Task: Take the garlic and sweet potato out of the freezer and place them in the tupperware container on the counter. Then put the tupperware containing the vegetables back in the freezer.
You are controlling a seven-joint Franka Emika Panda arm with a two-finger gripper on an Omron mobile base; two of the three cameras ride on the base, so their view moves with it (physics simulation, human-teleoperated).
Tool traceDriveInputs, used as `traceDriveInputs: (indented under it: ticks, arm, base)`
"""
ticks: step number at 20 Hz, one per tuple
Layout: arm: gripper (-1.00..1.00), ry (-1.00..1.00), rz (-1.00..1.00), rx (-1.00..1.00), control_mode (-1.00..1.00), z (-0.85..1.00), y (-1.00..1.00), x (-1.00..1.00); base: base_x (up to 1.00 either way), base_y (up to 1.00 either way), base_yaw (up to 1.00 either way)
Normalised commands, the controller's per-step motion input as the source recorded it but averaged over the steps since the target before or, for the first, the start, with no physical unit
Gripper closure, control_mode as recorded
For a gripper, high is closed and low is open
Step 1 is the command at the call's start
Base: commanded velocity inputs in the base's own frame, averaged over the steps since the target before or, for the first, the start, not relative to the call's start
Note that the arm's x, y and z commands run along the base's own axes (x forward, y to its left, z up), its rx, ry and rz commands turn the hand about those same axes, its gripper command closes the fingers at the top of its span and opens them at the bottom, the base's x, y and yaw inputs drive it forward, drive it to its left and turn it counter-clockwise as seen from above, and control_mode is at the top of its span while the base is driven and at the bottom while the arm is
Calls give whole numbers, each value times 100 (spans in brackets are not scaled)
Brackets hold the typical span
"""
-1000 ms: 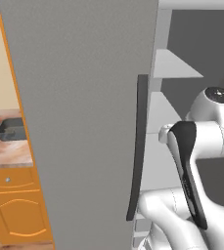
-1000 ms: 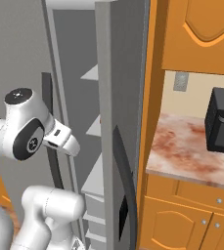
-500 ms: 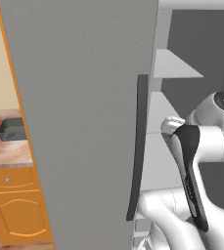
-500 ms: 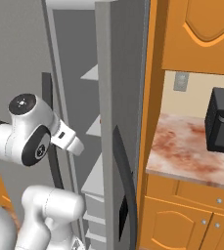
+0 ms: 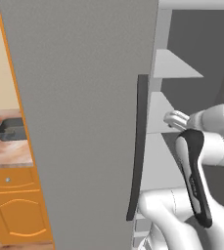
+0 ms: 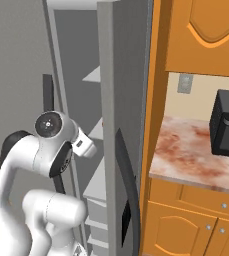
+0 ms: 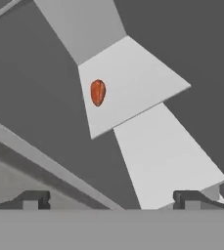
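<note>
I have the end effector (image 7: 111, 199) spread wide with nothing between its tips, pointed into the open freezer (image 5: 84, 122). In the hand view the sweet potato (image 7: 98, 92) lies alone on a pale grey shelf (image 7: 133, 83), well apart from the tips, ahead of them and a little to the left. It rests on its side, long axis roughly along my line of approach.

I judge it a small, firm, fairly light lump: stiff enough to take a solid pinch, but rounded and tapered, so it could roll or squirt out if I catch it near an end. I would take it across its thick middle, fingers on the two long flanks. The shelf looks smooth, so a nudge may send it sliding.

I cannot make out the garlic from here. The tupperware container (image 5: 11, 129) sits on the tabletop (image 5: 6, 151) to the left, beyond the closed door beside the open freezer.
</note>
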Motion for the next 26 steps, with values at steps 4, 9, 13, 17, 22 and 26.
traceDriveInputs:
  ticks: [4,9,13,17,22,26]
  arm:
    - [-100,0,0,1,-100,0,0,75]
    - [-100,0,0,2,-100,0,-17,54]
    - [-100,0,0,4,-100,0,-27,51]
    - [-100,0,0,5,-100,0,-25,58]
    - [-100,0,4,4,-100,-2,-18,51]
    - [-100,0,5,2,-100,-8,-8,29]
  base:
    - [0,0,0]
    - [0,0,0]
    - [0,0,0]
    - [0,0,0]
    - [0,0,0]
    - [0,0,0]
